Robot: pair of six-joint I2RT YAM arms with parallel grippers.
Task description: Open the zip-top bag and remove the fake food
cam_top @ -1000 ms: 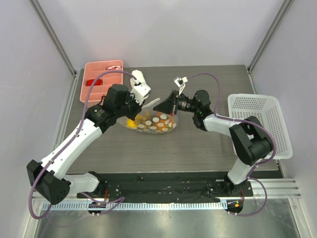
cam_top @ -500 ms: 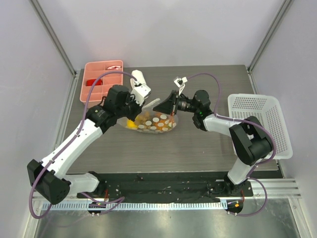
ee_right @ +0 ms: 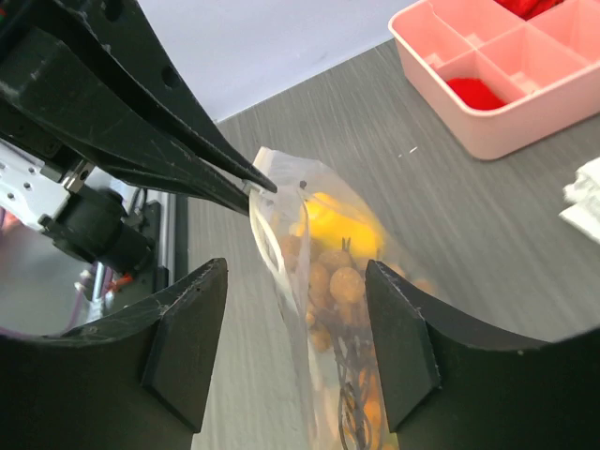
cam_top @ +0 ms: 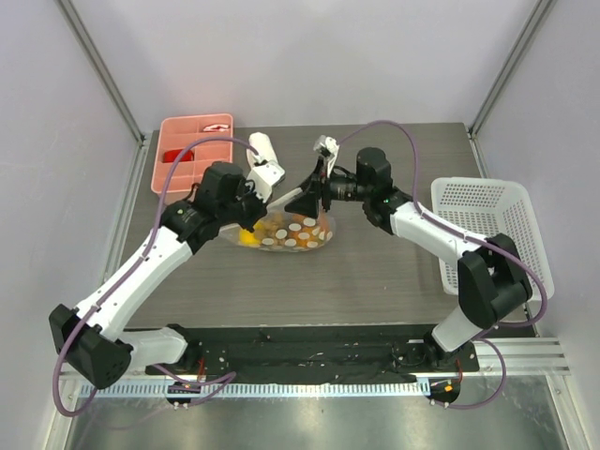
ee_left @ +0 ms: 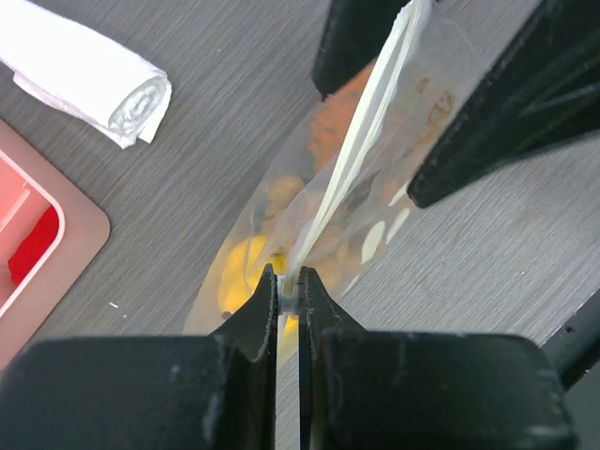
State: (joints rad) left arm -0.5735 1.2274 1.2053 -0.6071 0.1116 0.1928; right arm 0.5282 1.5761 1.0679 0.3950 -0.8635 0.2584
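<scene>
The clear zip-top bag is held up mid-table with the fake food inside: a yellow fruit, a cluster of brown balls and an orange piece. My left gripper is shut on the near end of the bag's white zip strip, pinching it between its tips. In the top view it sits at the bag's left end. My right gripper stands open astride the bag's other end, its fingers apart from the plastic, above the bag's right part.
A pink compartment tray with red pieces sits at the back left. A rolled white towel lies beside it, just behind the bag. A white perforated basket stands at the right edge.
The right gripper has opened, let go of the bag and shifted left and up. The left gripper has closed onto the zip strip's end.
</scene>
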